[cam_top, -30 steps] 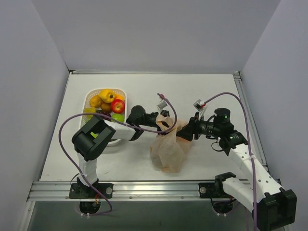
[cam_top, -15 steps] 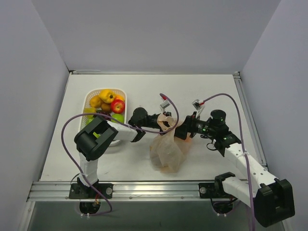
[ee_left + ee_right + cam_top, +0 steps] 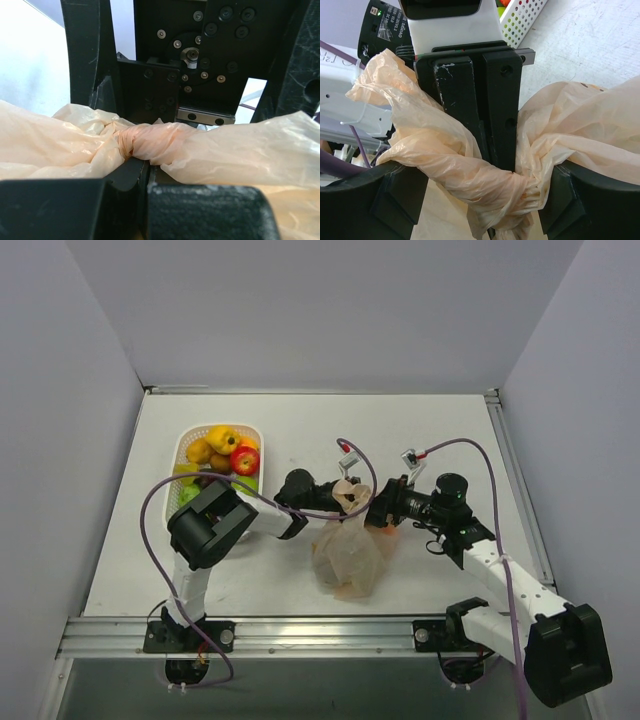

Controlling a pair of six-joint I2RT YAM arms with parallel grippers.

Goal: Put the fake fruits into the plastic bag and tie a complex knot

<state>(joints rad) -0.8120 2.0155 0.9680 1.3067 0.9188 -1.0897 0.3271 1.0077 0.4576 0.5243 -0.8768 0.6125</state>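
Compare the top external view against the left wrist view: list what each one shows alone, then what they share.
Top external only: the white basket of fake fruits and the whole plastic bag on the table. Left wrist only: the bag's twisted neck close up, pinched in the shut left hand. Both: the bag, with the open right hand facing it.

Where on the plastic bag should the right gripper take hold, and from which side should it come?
Probably the twisted neck of the plastic bag, just beside where the left gripper is shut on it. There the film is bunched into a narrow rope that fits between the open fingers of the right gripper. Come from the right, across the twist.
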